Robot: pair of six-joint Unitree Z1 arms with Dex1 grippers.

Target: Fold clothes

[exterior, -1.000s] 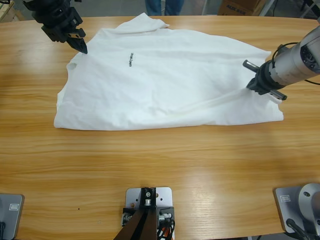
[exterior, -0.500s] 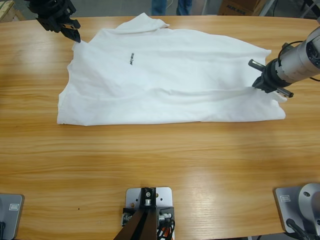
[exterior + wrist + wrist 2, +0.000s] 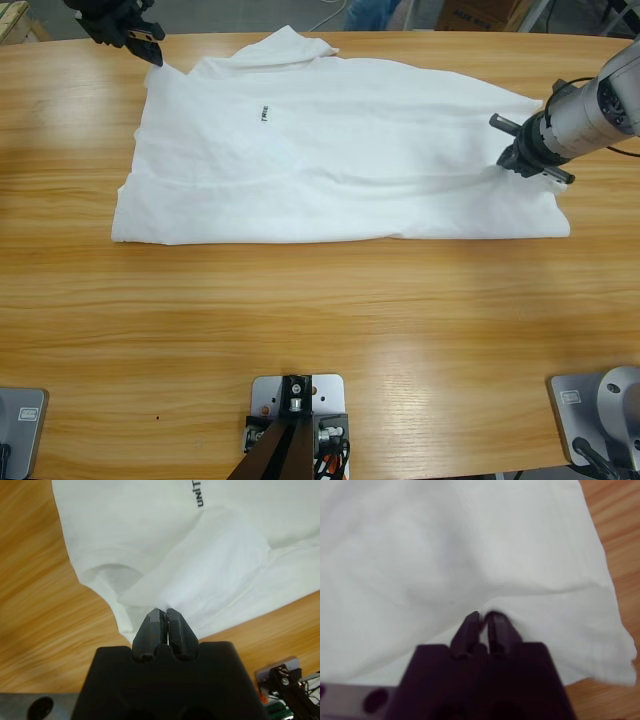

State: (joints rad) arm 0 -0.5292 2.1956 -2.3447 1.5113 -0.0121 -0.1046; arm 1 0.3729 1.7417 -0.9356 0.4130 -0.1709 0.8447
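Observation:
The clothes are one white T-shirt [image 3: 340,150] spread flat across the far half of the table, with a small dark print [image 3: 263,113] on its chest. At the far-left corner my left gripper [image 3: 155,58] is shut on a sleeve edge. In the left wrist view its jaws [image 3: 166,615] pinch a fold of the shirt [image 3: 225,560] below the print [image 3: 198,492]. On the right side my right gripper [image 3: 508,160] is letting go of the cloth near the hem. The right wrist view shows its jaws [image 3: 484,616] starting to open at a small pucker of the shirt [image 3: 445,545].
Bare wooden table [image 3: 320,320] stretches from the shirt's near edge to the front. Beyond the far edge stand a person's legs [image 3: 372,12] and a cardboard box [image 3: 480,14].
My left gripper has drawn its sleeve edge farther toward the far-left corner. The right gripper has shifted slightly toward the far side. A long soft ridge still runs across the shirt.

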